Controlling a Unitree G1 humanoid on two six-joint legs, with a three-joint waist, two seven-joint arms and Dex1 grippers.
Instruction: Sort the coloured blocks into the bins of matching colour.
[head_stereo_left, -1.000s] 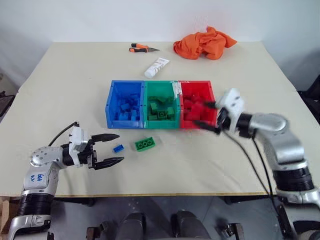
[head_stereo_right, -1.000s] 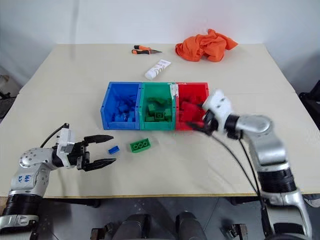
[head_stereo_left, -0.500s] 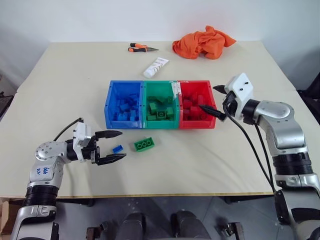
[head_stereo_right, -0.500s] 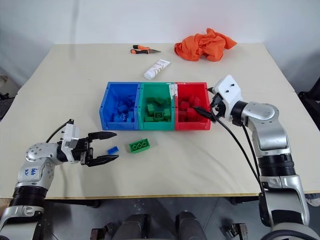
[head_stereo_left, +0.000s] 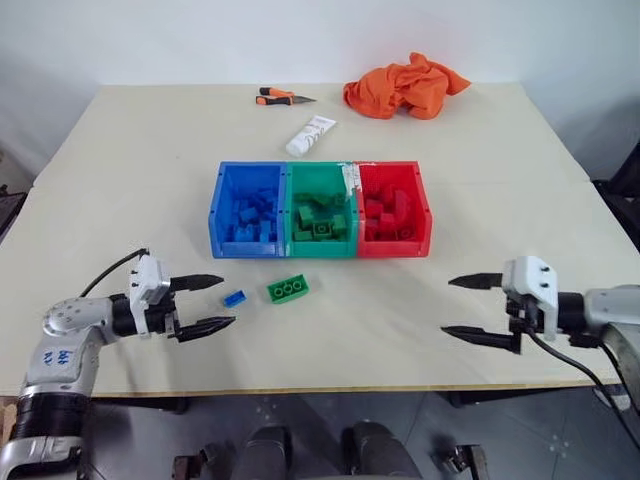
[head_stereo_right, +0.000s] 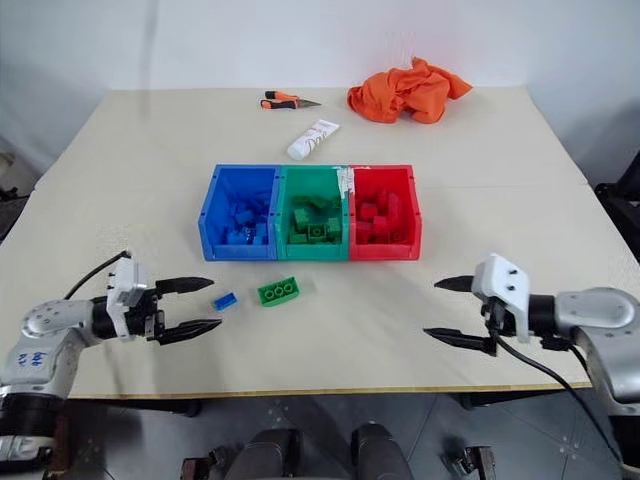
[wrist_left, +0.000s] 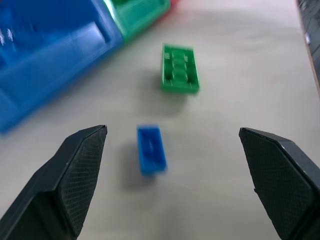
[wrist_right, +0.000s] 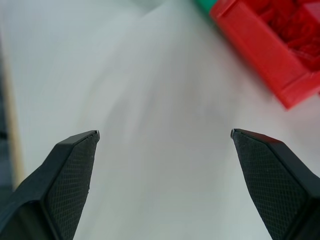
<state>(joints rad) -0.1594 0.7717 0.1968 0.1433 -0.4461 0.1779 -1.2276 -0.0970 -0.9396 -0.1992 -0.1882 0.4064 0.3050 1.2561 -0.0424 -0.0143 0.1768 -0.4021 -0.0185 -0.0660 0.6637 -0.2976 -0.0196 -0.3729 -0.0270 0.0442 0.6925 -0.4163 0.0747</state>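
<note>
Two blocks lie loose on the bench (head_stereo_left: 120, 150), both near of the bins (head_stereo_left: 320, 208): a small blue block (head_stereo_left: 235, 297) and, just right of it, a larger green block (head_stereo_left: 288, 289). The bins sit in a joined row at mid-bench, blue on the left, green in the middle, red on the right, each already holding blocks of its own colour.

The relation that matters is between the blue block and the left gripper (head_stereo_left: 205, 303). The block lies just right of the jaw tips and slightly far of them, on the line the gripper points along; in the left wrist view it sits between the two fingers but ahead of them, untouched. Its long axis runs roughly along the gripper's pointing line (slightly skewed), so the jaws would close on its long sides. The left jaws stand wide and empty.

The right gripper (head_stereo_left: 478, 310) hovers over bare bench at the near right, well apart from both loose blocks, its jaws also wide and empty. The left arm is plainly the nearer one.

Nothing stands between the left jaws and the blue block; the green block is close enough to be nudged by a careless reach. An orange cloth (head_stereo_left: 405, 85), a white tube (head_stereo_left: 312, 134) and an orange-handled tool (head_stereo_left: 283, 97) lie far off, out of the way.
</note>
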